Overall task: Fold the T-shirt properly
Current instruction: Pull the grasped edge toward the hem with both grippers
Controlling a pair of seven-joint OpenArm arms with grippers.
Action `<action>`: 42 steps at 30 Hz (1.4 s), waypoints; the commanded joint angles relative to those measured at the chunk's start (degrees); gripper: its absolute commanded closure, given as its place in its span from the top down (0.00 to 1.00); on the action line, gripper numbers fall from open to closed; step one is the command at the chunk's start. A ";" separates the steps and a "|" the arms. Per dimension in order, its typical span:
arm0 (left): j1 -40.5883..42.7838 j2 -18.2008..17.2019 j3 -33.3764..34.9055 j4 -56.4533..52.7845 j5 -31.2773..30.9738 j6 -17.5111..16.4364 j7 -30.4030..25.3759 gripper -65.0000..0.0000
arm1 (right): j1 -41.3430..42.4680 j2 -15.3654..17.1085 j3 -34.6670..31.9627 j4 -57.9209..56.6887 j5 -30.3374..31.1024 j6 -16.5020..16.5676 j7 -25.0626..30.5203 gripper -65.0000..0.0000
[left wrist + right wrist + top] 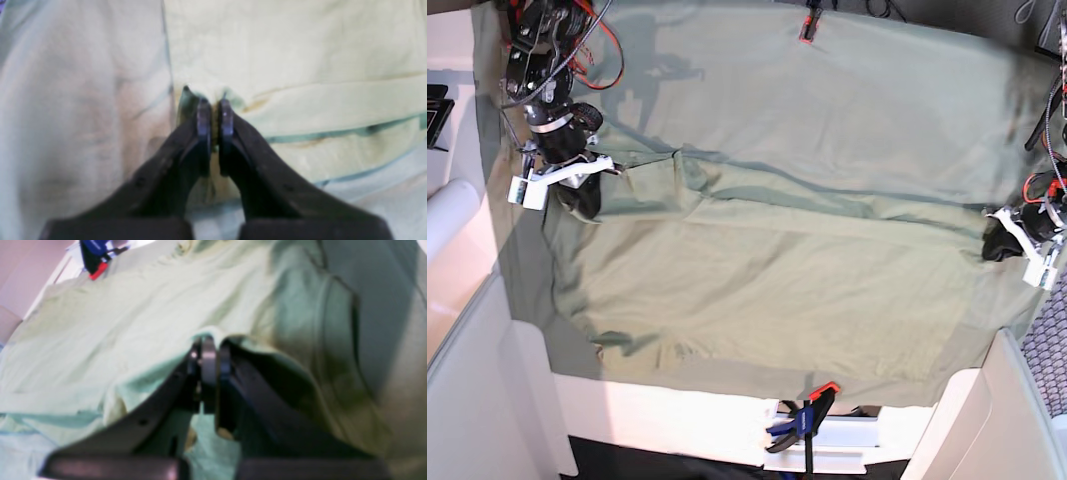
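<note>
The T-shirt (757, 280) lies spread and wrinkly across the middle of the grey-green tablecloth (877, 90), which covers most of the table. A red-handled clamp (809, 22) pins the tablecloth at the far edge, and a blue and black clamp (802, 420) grips it at the near edge. The left gripper (214, 110) is pressed together, pinching a fold at the shirt's edge. The right gripper (208, 355) also pinches shirt fabric, which bunches up over its tips.

The T-shirt (767, 290) is pale sage-green and wrinkled. It lies spread wide and mostly flat across the middle of the table, with a long fold line running across its upper part. Both side edges are lifted slightly.
</note>
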 commanded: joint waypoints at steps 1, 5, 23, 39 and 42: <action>-2.14 -1.42 -0.20 0.24 -0.96 -0.43 -1.92 0.00 | 2.29 0.37 0.11 0.07 0.31 0.35 1.62 0.00; -2.40 -1.42 -0.09 -0.22 -1.01 -0.43 -2.58 0.00 | 5.55 0.35 -0.24 -3.74 0.37 0.37 1.86 0.00; 2.97 -6.86 -8.35 1.03 -25.88 -0.43 13.35 0.41 | -2.71 -1.22 10.05 13.92 1.64 -0.68 -10.99 0.67; 8.52 -4.72 -11.04 0.98 -35.32 -0.43 16.63 0.65 | -5.09 -6.86 15.87 1.40 7.08 -3.41 -9.57 0.67; 8.74 -3.69 -11.04 0.98 -34.47 -0.43 16.57 0.65 | -4.02 -7.41 15.67 0.57 7.19 -3.30 -9.25 0.67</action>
